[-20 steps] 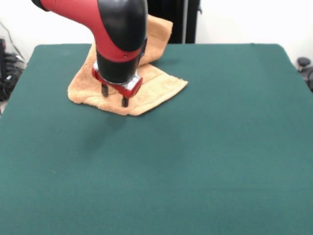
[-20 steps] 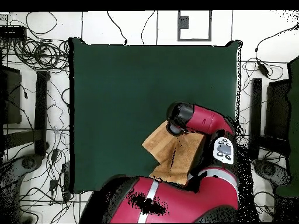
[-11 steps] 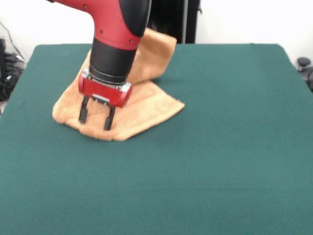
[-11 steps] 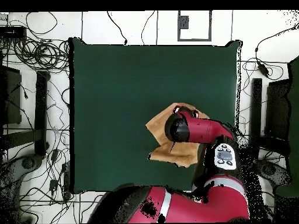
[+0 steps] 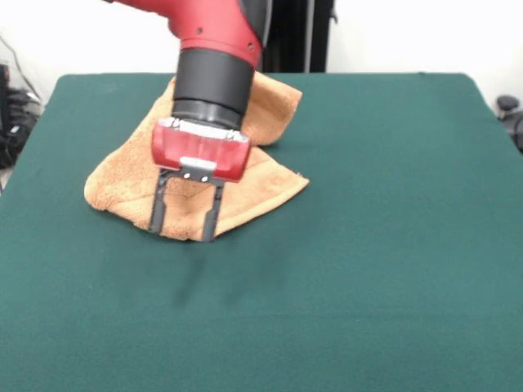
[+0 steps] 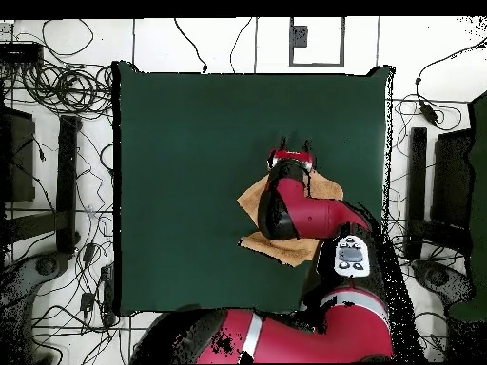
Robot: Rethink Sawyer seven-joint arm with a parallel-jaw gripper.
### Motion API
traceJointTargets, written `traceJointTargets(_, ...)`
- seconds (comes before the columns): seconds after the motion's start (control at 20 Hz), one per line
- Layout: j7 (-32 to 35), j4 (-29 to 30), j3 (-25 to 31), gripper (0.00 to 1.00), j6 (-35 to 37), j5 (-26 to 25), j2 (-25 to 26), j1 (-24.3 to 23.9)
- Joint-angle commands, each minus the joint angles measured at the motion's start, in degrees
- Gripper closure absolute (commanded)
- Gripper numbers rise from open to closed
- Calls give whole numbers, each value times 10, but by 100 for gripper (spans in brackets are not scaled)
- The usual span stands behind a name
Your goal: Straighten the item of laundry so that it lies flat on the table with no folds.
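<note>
The item of laundry, a tan-orange towel (image 5: 122, 175), lies rumpled on the table (image 5: 392, 245) left of centre, its rear part folded up into a raised hump behind the arm. My gripper (image 5: 181, 233) points down with its fingers spread open, framing the towel's near edge, and nothing is between them. In the overhead view the towel (image 6: 253, 200) shows on both sides of the red arm, which hides its middle. There the gripper (image 6: 294, 144) reaches just past the towel's edge over the green table (image 6: 190, 143).
Green cloth stretches wide to the right and front of the towel in the front view. Tangled cables (image 6: 57, 86) and dark stands (image 6: 68, 171) ring the table on the floor. A black post (image 5: 298, 33) stands behind the table's far edge.
The gripper has turned and swung forward from the towel's middle to its near edge. The towel was dragged toward the front-view near side and slightly left early on, then stayed put.
</note>
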Motion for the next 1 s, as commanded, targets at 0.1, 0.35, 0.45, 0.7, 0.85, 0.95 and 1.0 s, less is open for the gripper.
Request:
traceJointTargets(0.1, 83, 72, 30, 0, -32, -14, -1, 27)
traceJointTargets(0.35, 79, 74, 76, 0, 49, -40, -11, -6)
traceJointTargets(0.45, 37, 79, 179, 0, 169, -84, -25, -80)
traceJointTargets(0.7, -95, 75, 309, 0, 441, -54, -14, -171)
traceJointTargets(0.85, -114, 54, 299, 0, 577, -15, -11, -158)
traceJointTargets(0.95, -115, 44, 297, 0, 631, -7, -8, -154)
traceJointTargets(1.0, -114, 37, 295, 0, 662, -4, -6, -151)
